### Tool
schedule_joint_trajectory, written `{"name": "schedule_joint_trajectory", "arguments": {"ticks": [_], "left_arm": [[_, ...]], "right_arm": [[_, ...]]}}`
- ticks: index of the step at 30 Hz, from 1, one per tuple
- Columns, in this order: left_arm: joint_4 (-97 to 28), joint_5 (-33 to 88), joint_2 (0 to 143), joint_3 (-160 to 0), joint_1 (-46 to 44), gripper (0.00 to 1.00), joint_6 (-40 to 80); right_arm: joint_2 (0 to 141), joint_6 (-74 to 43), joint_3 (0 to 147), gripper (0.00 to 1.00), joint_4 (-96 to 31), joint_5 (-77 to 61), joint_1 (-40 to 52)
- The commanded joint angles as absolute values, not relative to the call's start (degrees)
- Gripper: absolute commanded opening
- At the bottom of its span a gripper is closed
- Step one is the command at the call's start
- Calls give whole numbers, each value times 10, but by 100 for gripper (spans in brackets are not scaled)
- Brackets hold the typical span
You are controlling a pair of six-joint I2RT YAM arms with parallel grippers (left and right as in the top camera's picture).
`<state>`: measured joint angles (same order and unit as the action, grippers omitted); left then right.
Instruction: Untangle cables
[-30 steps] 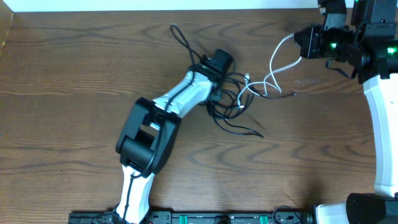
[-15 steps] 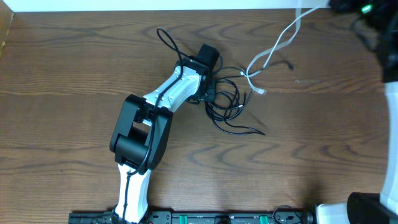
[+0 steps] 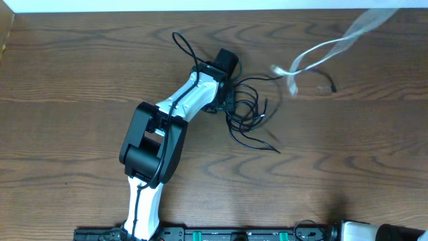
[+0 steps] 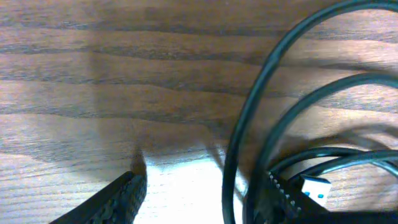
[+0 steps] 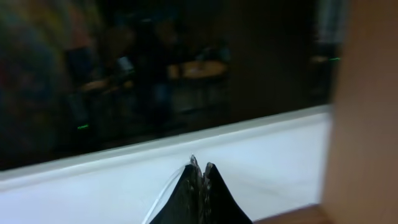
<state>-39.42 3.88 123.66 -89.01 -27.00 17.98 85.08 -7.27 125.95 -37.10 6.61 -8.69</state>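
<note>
Brown wooden worktop (image 3: 80, 80) overhead: white cable (image 3: 321, 51) whipped toward the far right corner since a second ago, lifting clear of black cables (image 3: 244, 110) bunched near the middle. Real progress. Left wrist: left gripper (image 4: 199, 202) agape, straddling one black strand. Right wrist: right gripper (image 5: 199, 177) pinched tight on white cable.

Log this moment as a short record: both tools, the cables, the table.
left tool: open, low over the table, a black strand between its fingers
right tool: shut on the white cable, outside the overhead view
white cable: lifted, blurred, running toward the far right corner
black cables: tangled heap on the table
</note>
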Motion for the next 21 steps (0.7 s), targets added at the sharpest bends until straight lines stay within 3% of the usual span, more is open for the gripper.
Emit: {"name": "schedule_joint_trajectory", "arguments": {"ticks": [1,12,21], "left_arm": [[-402,34,1253,-883,-268,63,176],[-401,34,1253,-883,-268,63,176],[-400,34,1253,-883,-268,63,179]], "right_arm": [[849,-41,1271,1,-361,126,-113],[871,-43,1270,1,-442,0,-127],[888,-33,1271,1,-352,162,-127]]}}
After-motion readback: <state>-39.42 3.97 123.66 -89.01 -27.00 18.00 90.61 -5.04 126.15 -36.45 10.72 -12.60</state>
